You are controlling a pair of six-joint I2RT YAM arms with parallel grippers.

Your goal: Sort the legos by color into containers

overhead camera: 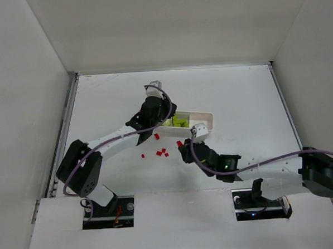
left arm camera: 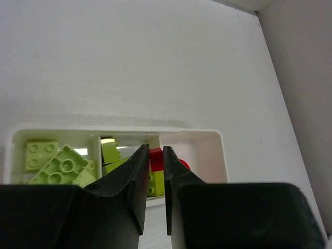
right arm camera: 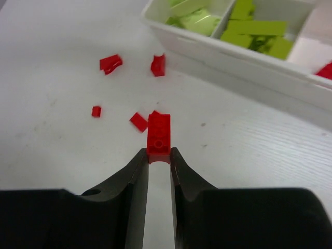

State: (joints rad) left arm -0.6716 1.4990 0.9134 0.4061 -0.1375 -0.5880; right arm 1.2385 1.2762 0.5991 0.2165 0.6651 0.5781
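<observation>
While the left gripper (left arm camera: pixel 155 154) is clamped on a red brick (left arm camera: pixel 156 158), the right gripper (right arm camera: pixel 158 154) is clamped on a second red brick (right arm camera: pixel 158 134).

Both built alike: left arm (overhead camera: pixel 108 140) and right arm (overhead camera: pixel 269 169) were made up of white tubular links joined by chunky black joint housings. A lilac cable (overhead camera: pixel 166 99) was run along each arm in loose loops. A green indicator light (overhead camera: pixel 227 165) was seen on a black housing of the right arm. The bases (overhead camera: pixel 112 208) at the desk's near edge were seen as dark blocks set in rectangular cut-outs, and an orange-red spot was noted on the left one. Left gripper (left arm camera: pixel 155 151) and right gripper (right arm camera: pixel 158 153) were fitted with matte black fingers (right arm camera: pixel 129 207), thick at the root, tapered to narrow blunt tips, with flat inner faces.
</observation>
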